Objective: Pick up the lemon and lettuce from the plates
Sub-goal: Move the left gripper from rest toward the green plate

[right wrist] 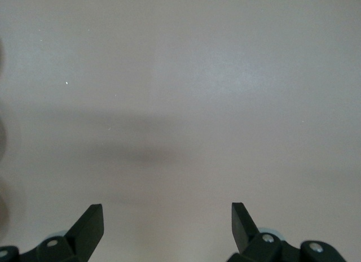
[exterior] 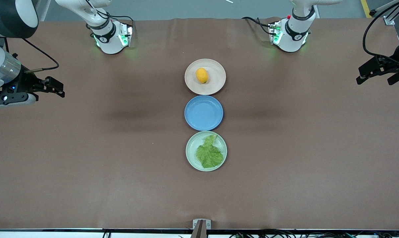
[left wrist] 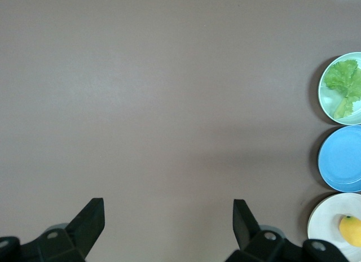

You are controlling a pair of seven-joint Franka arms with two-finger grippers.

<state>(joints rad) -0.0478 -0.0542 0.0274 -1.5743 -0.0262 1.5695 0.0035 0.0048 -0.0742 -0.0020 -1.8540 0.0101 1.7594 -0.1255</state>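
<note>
The lemon (exterior: 202, 75) lies on the beige-pink plate (exterior: 217, 70), farthest from the front camera. The lettuce (exterior: 209, 153) lies flat on the mint green plate (exterior: 191, 145), nearest to that camera. In the left wrist view the lettuce (left wrist: 345, 78), its green plate (left wrist: 324, 95), the lemon (left wrist: 351, 230) and its beige plate (left wrist: 322, 219) show at the edge. My left gripper (exterior: 374, 75) is open and empty, up over the table's left-arm end; it also shows in the left wrist view (left wrist: 168, 219). My right gripper (exterior: 58, 88) is open and empty over the right-arm end; it also shows in the right wrist view (right wrist: 168, 223).
An empty blue plate (exterior: 203, 112) sits between the two other plates, also in the left wrist view (left wrist: 338, 158). The three plates form a line down the table's middle. Brown cloth covers the table. Both arm bases stand at the edge farthest from the front camera.
</note>
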